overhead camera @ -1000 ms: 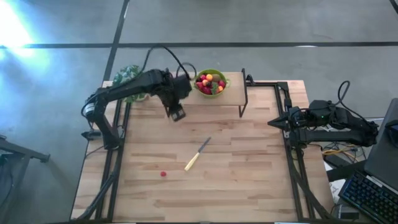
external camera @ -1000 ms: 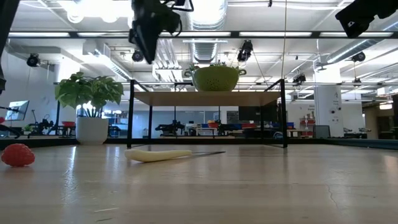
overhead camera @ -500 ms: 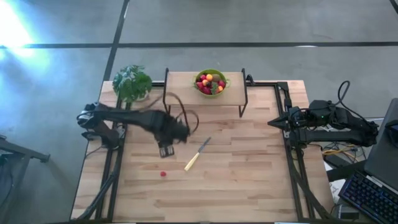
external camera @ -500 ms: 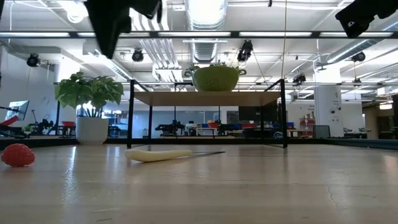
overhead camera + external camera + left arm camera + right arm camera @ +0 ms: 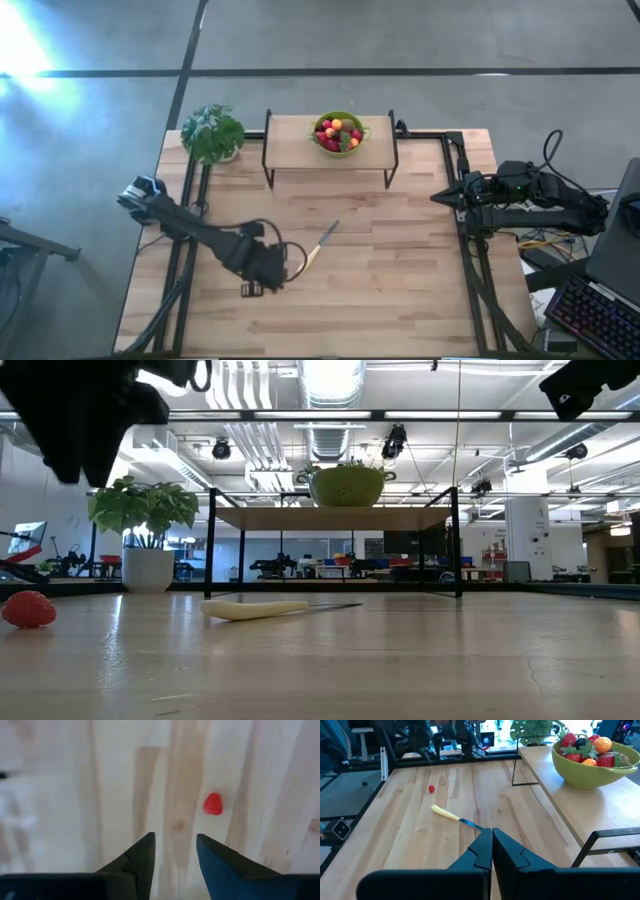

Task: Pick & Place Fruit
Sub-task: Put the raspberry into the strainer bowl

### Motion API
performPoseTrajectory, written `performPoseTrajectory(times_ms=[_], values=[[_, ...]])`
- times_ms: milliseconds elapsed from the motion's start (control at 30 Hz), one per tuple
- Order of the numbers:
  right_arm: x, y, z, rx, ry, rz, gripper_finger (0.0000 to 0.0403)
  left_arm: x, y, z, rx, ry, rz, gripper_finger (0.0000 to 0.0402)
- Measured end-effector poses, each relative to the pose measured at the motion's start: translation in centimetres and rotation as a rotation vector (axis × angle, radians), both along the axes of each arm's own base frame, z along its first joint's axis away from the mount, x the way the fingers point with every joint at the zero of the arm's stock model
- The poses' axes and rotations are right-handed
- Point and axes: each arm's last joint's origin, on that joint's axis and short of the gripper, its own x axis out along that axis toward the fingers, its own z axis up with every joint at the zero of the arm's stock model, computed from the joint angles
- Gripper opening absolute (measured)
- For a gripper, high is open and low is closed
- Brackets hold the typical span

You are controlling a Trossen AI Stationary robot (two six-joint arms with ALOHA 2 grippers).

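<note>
The left gripper (image 5: 175, 852) hangs open above the small red raspberry (image 5: 213, 804) near the wooden table's (image 5: 400, 260) front-left corner, slightly off-centre, so closing may knock the berry away.

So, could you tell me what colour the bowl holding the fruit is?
The bowl is lime green, clearest in the right wrist view.

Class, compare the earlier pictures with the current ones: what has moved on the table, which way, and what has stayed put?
The left pincer swung from beside the green bowl on the shelf, across the table toward its near edge, and now hovers open over the lone red raspberry, holding nothing. The raspberry, the knife, the bowl of fruit, the plant and the shut right pincer kept their places.
</note>
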Motion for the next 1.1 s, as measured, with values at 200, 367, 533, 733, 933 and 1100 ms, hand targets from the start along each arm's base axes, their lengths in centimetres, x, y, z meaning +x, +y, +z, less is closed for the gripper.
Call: performPoseTrajectory(times_ms=[200, 367, 533, 733, 933, 1100], values=[[0.0, 0.0, 0.0, 0.0, 0.0, 0.0, 0.0008, 0.0, -1.1, -3.2, -0.042, -0.064, -0.086, 0.0149], [0.0, 0.0, 0.0, 0.0, 0.0, 0.0, 0.0008, -0.5, -1.0, -5.4, -0.099, -0.037, -0.048, 0.0149], [0.0, 0.0, 0.0, 0.0, 0.0, 0.0, 0.0008, -0.8, -0.9, -6.7, -0.115, -0.039, -0.018, 0.0149], [0.0, 0.0, 0.0, 0.0, 0.0, 0.0, 0.0008, -0.8, -1.1, -7.3, -0.152, -0.053, -0.022, 0.0149], [0.0, 0.0, 0.0, 0.0, 0.0, 0.0, 0.0008, -0.7, -1.4, -7.6, -0.187, -0.065, -0.033, 0.0149], [0.0, 0.0, 0.0, 0.0, 0.001, 0.0, 0.0008, -0.7, -1.4, -8.5, -0.204, -0.097, -0.04, 0.0149]])
